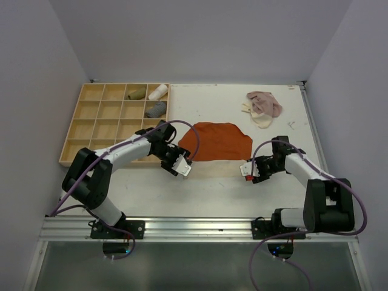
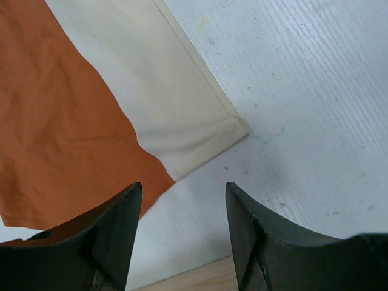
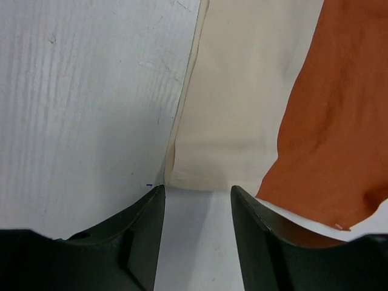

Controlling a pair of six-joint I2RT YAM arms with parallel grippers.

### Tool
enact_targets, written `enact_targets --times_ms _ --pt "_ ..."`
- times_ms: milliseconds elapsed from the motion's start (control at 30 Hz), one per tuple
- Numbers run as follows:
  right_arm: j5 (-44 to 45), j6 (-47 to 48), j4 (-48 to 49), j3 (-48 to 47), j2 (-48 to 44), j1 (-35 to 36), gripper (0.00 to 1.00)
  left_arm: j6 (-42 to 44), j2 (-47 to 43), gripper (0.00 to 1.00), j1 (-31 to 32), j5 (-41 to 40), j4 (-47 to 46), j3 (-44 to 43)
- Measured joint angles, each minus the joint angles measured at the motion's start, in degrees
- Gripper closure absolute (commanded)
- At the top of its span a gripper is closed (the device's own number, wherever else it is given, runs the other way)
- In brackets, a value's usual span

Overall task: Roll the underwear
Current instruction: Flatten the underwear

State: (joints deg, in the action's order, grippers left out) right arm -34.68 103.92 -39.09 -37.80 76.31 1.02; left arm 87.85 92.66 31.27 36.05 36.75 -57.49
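Note:
The rust-orange underwear [image 1: 215,140] lies spread flat mid-table, on top of a flat cream cloth [image 1: 212,165] whose near edge shows below it. The pale beige-pink underwear [image 1: 264,106] lies crumpled at the back right. My left gripper [image 1: 182,167] is open and empty just off the near-left corner of the orange garment [image 2: 54,133] and cream cloth [image 2: 163,91]. My right gripper [image 1: 247,170] is open and empty at the near-right corner, facing the cream cloth [image 3: 242,91] and orange edge [image 3: 339,121]. In the wrist views the left gripper [image 2: 183,188] and the right gripper [image 3: 197,189] have only bare table between their jaws.
A wooden compartment tray [image 1: 91,130] stands at the left, behind my left arm. It holds an olive roll [image 1: 136,93], a white roll [image 1: 158,92] and a grey roll [image 1: 156,110]. Walls close the table on three sides.

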Motion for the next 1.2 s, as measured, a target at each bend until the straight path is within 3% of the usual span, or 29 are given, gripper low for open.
enact_targets --times_ms 267,500,767,1067,1200 --pt "-3.7 7.6 6.3 2.6 2.2 0.0 0.52 0.0 0.0 0.39 0.0 -0.1 -0.3 0.1" --pt "-3.9 9.3 4.0 1.8 3.7 -0.4 0.74 0.9 -0.2 0.39 0.1 -0.1 -0.5 2.1" --pt "-3.8 9.6 -0.1 1.8 3.7 -0.6 0.88 4.5 -2.0 0.42 2.5 -0.3 -3.1 7.0" --pt "-3.8 9.6 -1.3 1.8 3.7 -0.7 0.91 7.7 0.2 0.59 6.0 -1.1 -6.2 7.6" --pt "-3.9 9.7 -1.7 1.8 3.7 -0.7 0.96 9.3 2.2 0.79 6.1 -2.0 -6.3 6.9"
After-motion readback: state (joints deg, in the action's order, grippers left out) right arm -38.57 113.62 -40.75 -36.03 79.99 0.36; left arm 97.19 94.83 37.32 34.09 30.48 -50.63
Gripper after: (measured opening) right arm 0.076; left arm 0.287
